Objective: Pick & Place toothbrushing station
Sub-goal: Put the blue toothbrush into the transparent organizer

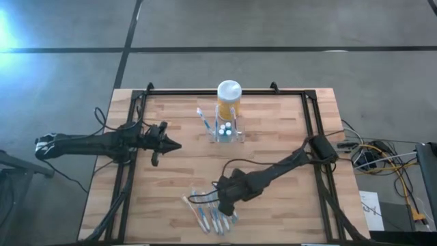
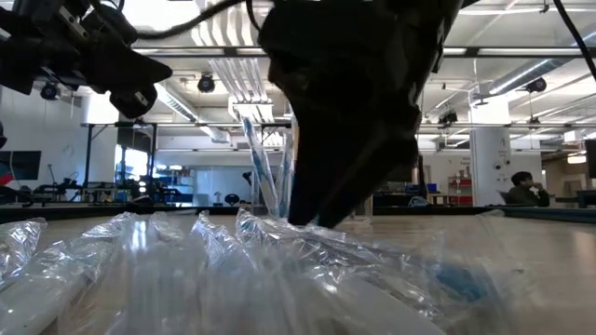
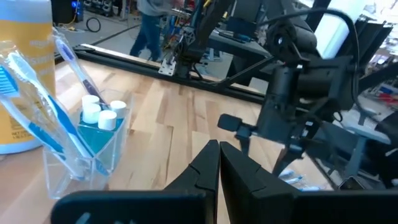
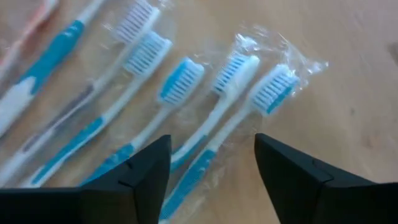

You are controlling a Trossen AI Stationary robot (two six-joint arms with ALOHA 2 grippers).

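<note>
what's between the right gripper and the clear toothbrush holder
In the high view, only bare wood lies between the right gripper, open over the wrapped toothbrushes, and the holder.

A: Where is free room on the wooden bench (image 1: 273,150)?

B: The middle is bare wood, between the left claw (image 1: 174,145) and the right arm. The left claw has its fingers together and hangs above the bench, well apart from the rest.

A: And what stands in the way?

B: At the far edge, the small clear plastic holder (image 1: 228,132) with upright toothbrushes, and the yellow jar with a white lid (image 1: 229,98) touching it behind. At the near edge, a row of blue-and-white toothbrushes in clear wrappers (image 4: 205,118). The right claw (image 4: 211,171) hangs spread wide just above them.
</note>
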